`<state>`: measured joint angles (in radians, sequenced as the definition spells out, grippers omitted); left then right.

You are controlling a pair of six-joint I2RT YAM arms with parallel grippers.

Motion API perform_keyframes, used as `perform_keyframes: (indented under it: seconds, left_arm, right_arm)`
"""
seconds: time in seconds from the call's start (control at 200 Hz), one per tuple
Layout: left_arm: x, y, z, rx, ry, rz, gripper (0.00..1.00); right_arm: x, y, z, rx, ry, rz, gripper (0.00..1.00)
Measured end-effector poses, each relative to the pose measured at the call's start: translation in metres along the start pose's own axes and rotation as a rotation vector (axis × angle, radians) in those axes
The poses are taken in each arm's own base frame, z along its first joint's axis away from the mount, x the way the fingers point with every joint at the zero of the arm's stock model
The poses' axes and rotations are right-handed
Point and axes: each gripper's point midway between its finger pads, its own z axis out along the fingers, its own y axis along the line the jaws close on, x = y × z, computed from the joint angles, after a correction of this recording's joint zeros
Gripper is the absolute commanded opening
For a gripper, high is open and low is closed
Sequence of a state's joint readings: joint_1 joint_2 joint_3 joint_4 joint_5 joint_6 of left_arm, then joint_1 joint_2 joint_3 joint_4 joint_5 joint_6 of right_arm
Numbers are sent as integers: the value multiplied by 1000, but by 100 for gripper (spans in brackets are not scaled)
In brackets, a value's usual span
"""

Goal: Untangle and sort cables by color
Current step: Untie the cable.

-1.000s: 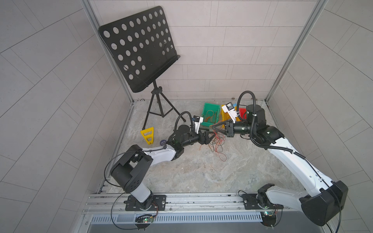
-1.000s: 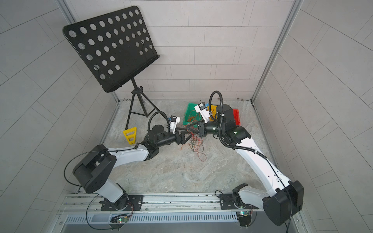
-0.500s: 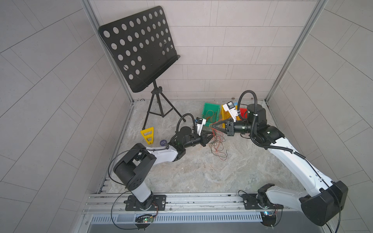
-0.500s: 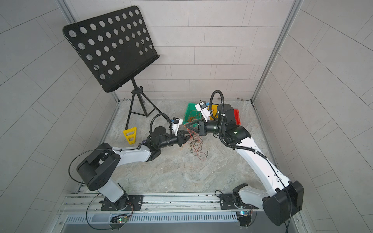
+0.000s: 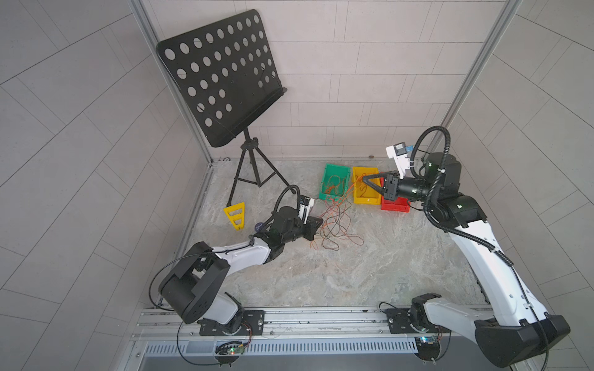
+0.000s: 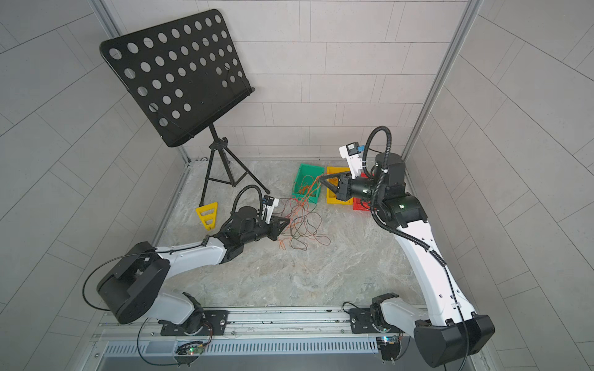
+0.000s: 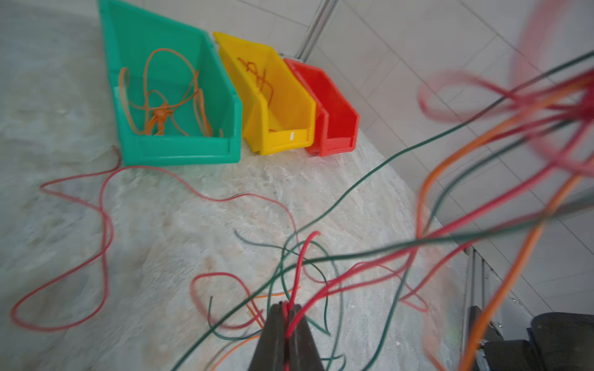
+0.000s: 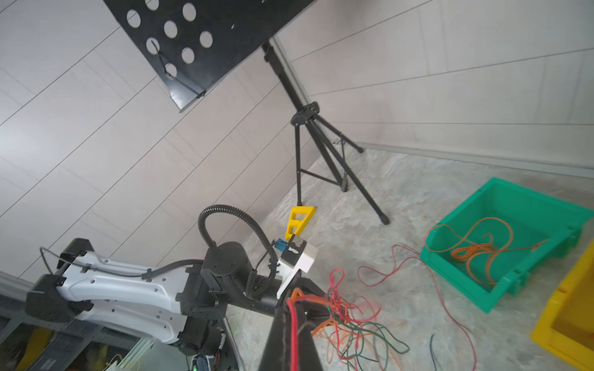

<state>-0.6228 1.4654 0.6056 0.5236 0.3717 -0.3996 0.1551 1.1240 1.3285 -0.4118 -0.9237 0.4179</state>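
Tangled red, orange, dark cables (image 5: 334, 225), loose heap, partly raised

The left arm (image 5: 238, 253) and right arm (image 5: 482, 257) share white shells with black joints and bases. A ribbed black hose (image 5: 432, 128) loops beside each white camera block (image 5: 398, 154). The fingers (image 7: 271, 337) are black and tapered.

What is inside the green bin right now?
The green bin holds orange cables, loosely looped around a knotted clump; whatever lies beneath that clump is covered.
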Motion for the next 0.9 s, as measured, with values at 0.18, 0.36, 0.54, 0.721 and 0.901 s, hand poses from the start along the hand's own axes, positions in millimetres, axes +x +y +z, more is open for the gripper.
perform_keyframes:
  seconds: [0.18, 0.36, 0.54, 0.721, 0.901]
  left_arm:
    - [21, 38, -13, -126, 58, -55, 2]
    - [36, 62, -22, -218, 120, -93, 3]
    - [44, 64, -25, -216, 155, -106, 9]
    - [33, 51, -34, -181, 135, -78, 34]
    - [-3, 22, -56, -108, 47, -13, 45]
  right_arm:
    - [2, -10, -6, 68, 1, -5, 0]
    - [4, -25, -10, 158, 9, -14, 0]
    - [4, -27, -11, 175, 12, -25, 0]
    - [-1, -19, -12, 145, -2, -32, 0]
    - [-14, -1, -12, 72, -34, -60, 0]
